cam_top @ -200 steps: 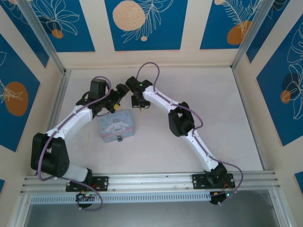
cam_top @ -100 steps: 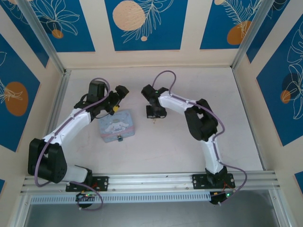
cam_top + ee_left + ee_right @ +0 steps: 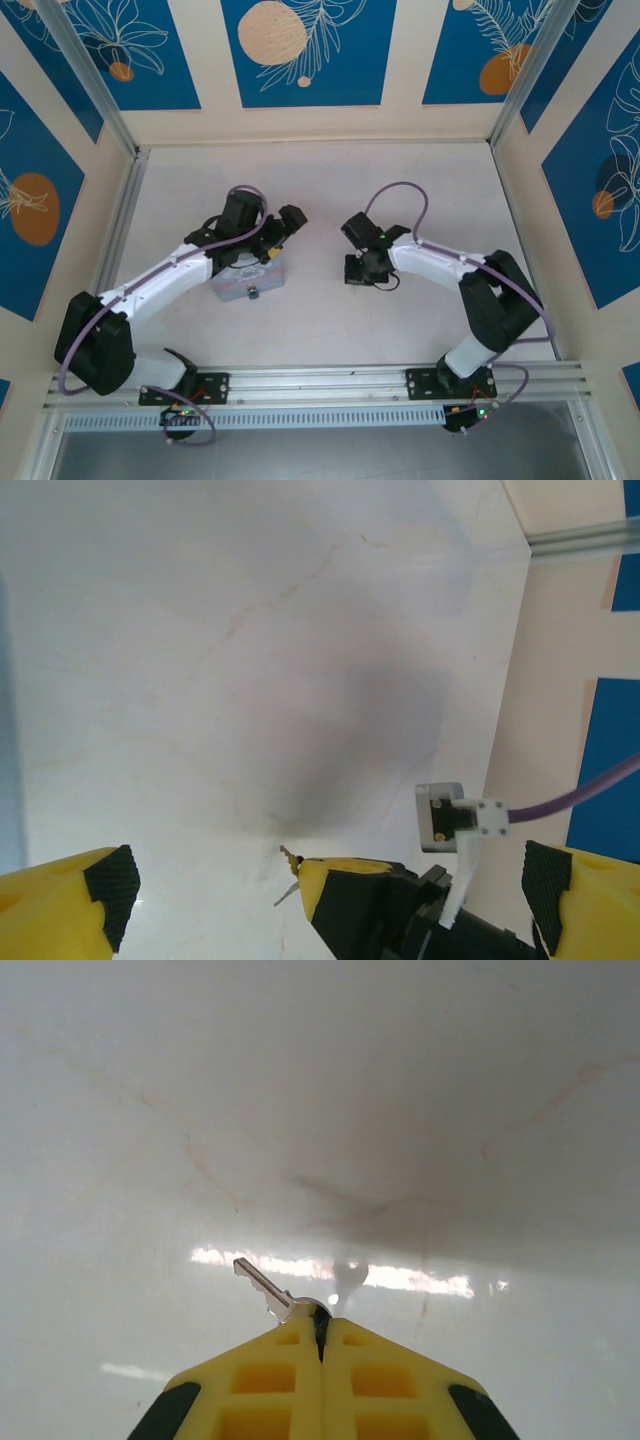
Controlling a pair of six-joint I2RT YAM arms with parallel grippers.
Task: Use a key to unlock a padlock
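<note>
Pinching a thin silvery metal key (image 3: pixel 262 1286) in our clenched right claw (image 3: pixel 321 1328), we are holding it over the pale surface (image 3: pixel 450 1110). Our left claw (image 3: pixel 282 236) is hanging released.

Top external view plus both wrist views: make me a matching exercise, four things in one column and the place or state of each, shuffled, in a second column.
Column one
1. key
2. left hand
3. tin
4. padlock

Column two
A. light blue, partly under the left arm
B. pinched in the shut right hand
C. small and dark, at the tin's near edge
D. open wide

Pairs: 1-B, 2-D, 3-A, 4-C
</note>
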